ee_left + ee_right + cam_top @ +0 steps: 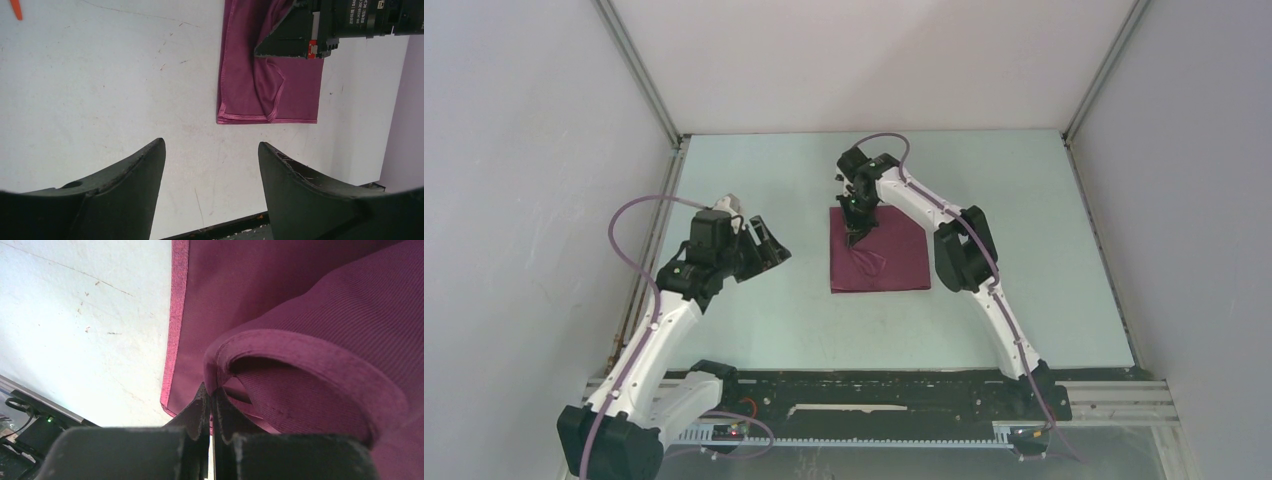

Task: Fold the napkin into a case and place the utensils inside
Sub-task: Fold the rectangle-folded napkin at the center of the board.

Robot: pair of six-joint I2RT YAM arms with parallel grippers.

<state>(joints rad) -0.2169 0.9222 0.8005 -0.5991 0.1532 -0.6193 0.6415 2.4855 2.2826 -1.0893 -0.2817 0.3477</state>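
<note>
right end effector (210,396) (855,237): jaws squeezed together on a hemmed fold of the napkin (300,295); from its own camera the hem curls up in a loop right out of the pinch.
where it stands: over the upper left part of the cloth in the overhead view, pointing down, tips at the fabric.
left end effector (210,146) (771,250): jaws standing wide apart with nothing between them, only bare worktop (100,100) showing through the gap.
where it stands: left of centre in the overhead view, off the cloth and apart from it, aimed towards it.
napkin (894,262) (295,95): dark maroon, roughly square in outline, at the centre of the overhead view; mostly flat on the worktop, with one ridge lifted where it is gripped and a crease running from the grip to the cloth's lower edge in the left wrist view.
utensil (16,9): a thin orange sliver in the upper left corner of the left wrist view, cut by the frame edge, lying on the worktop well apart from the napkin; which kind it is i can't tell.
arms (1004,310): white with black joints, a lilac cable (619,225) looping along each.
worktop surface: pale, lightly scuffed.
walls (524,150): plain pale panels on three sides.
rail (874,400): black, along the bottom of the overhead view, carrying both bases.
</note>
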